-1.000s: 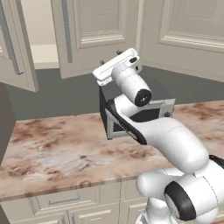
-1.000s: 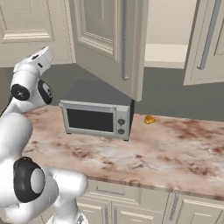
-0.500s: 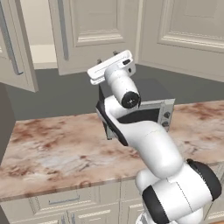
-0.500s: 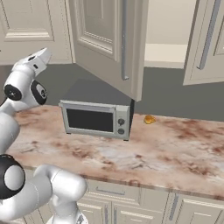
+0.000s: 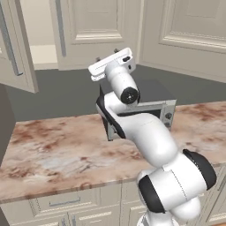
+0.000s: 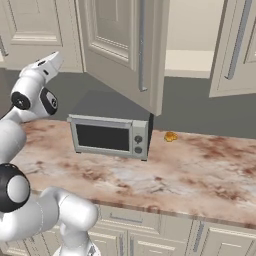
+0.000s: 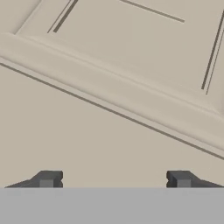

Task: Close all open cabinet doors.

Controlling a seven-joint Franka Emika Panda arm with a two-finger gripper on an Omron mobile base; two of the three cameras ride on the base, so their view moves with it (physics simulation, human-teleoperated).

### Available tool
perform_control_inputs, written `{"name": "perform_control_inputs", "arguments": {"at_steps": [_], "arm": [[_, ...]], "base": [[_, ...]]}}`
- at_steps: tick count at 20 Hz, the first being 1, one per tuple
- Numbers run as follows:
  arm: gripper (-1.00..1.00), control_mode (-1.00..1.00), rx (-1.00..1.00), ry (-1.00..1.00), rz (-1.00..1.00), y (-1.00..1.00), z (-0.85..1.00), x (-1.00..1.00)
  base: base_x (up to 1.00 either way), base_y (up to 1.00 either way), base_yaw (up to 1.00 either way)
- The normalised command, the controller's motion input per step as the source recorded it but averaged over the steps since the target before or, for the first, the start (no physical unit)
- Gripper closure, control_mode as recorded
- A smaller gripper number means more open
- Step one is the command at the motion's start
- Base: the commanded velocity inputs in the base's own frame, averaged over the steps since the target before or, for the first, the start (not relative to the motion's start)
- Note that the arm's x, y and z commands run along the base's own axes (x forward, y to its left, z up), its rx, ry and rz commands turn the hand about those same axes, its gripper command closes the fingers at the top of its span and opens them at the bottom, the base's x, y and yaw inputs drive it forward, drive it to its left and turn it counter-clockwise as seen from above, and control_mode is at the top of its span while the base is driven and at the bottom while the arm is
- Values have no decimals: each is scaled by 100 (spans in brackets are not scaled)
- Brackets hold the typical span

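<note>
Cabinet door (image 6: pixel 125 50) stands swung outward, handle vertical; gripper (image 7: pixel 114 179) open, pointing at panel

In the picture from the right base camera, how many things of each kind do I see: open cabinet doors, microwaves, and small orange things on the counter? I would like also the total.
Open cabinet doors: 2
Microwave: 1
Small orange thing on the counter: 1
Total: 4
</note>
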Motion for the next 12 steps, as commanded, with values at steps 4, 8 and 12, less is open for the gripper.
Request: {"name": "perform_control_inputs", "arguments": {"at_steps": [4, 8, 12], "arm": [[-100, -100, 0, 0, 0, 0, 0, 21], [-100, -100, 0, 0, 0, 0, 0, 4], [-100, -100, 0, 0, 0, 1, 0, 13]], "base": [[0, 0, 0], [0, 0, 0], [0, 0, 0]]}}
